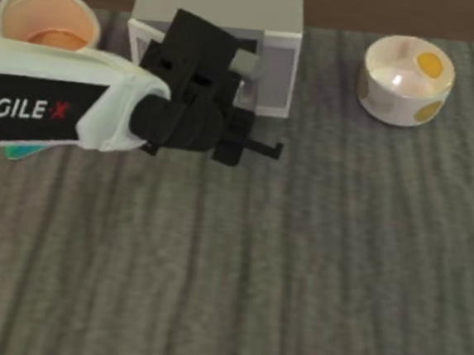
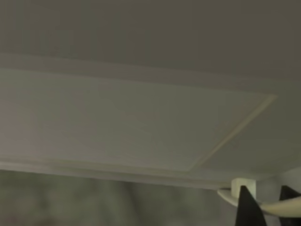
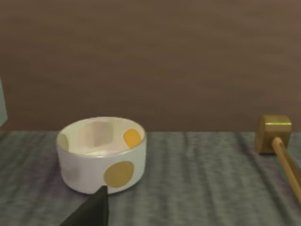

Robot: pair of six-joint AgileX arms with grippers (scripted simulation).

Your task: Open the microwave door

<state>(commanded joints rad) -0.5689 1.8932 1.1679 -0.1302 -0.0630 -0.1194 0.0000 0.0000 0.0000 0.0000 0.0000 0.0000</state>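
Silver-grey, the microwave (image 1: 218,14) stands at the far edge of the surface (image 1: 295,274), its microwave door (image 2: 141,122) right in front of the left gripper (image 1: 256,146), whose jaws straddle the door's pale handle (image 2: 244,195); whether they clamp it cannot be told. The arm reads "AGILE X" and reaches in level from the left. Two bowls: a yellow-spotted white bowl (image 1: 406,80) to the jaws' right, a peach bowl (image 1: 48,16) to their left.
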